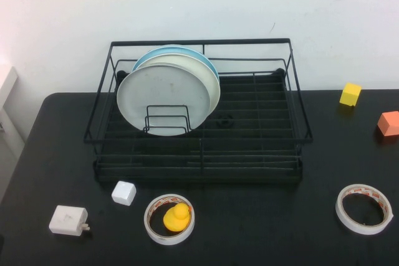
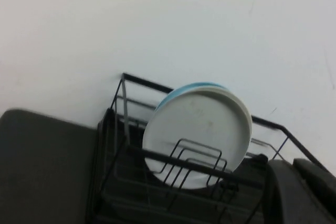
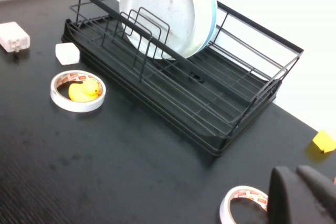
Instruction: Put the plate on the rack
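Plate (image 1: pixel 163 99) standing on edge in left part of rack (image 1: pixel 262 130), leaning back against cream-white plate (image 1: pixel 209 79), light blue plate (image 1: pixel 163 51) behind that; front edge sitting among the upright wire dividers (image 1: pixel 167 119). Nothing gripping it.

Left gripper (image 2: pixel 302 192) showing only as dark finger shapes at wrist-view corner, hovering just outside rack, touching nothing; spread: fully shut.

Right gripper (image 3: pixel 304 195) likewise, hanging over table (image 1: pixel 262 228) near tape roll (image 3: pixel 242 205); spread: fully shut.

Sitting in front of rack: second tape roll (image 1: pixel 169 218) ringing yellow duck (image 1: pixel 177 217), white cube (image 1: pixel 123 192), white adapter (image 1: pixel 68 220). Yellow block (image 1: pixel 350 94) and orange block (image 1: pixel 389 123) lying off to the right.
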